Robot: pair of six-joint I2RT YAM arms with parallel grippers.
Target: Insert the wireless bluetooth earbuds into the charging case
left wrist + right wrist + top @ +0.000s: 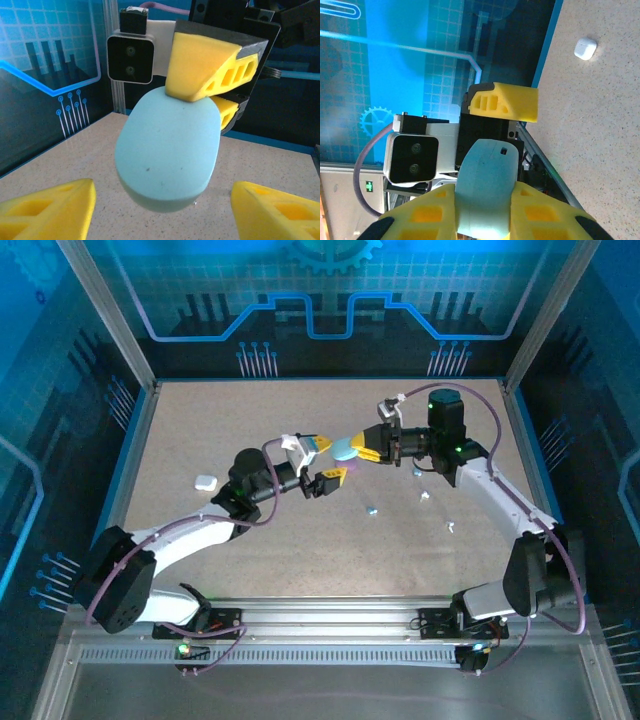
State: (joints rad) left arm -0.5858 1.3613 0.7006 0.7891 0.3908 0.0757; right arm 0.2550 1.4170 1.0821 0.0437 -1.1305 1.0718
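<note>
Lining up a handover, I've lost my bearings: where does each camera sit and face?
Top external: above and behind, looking down on the table; left arm and right arm show.
Left wrist: faces the teal case held by the right fingers; own left fingers frame the bottom, apart.
Right wrist: faces the left arm's wrist; own fingers clamp the case.
Shared: all see the teal case.

1. No words, numbers or brand names can be read in any view.
2. A small green sign (368,186) sits at eight o'clock in the right wrist view; its marks are too small to make out.
</note>
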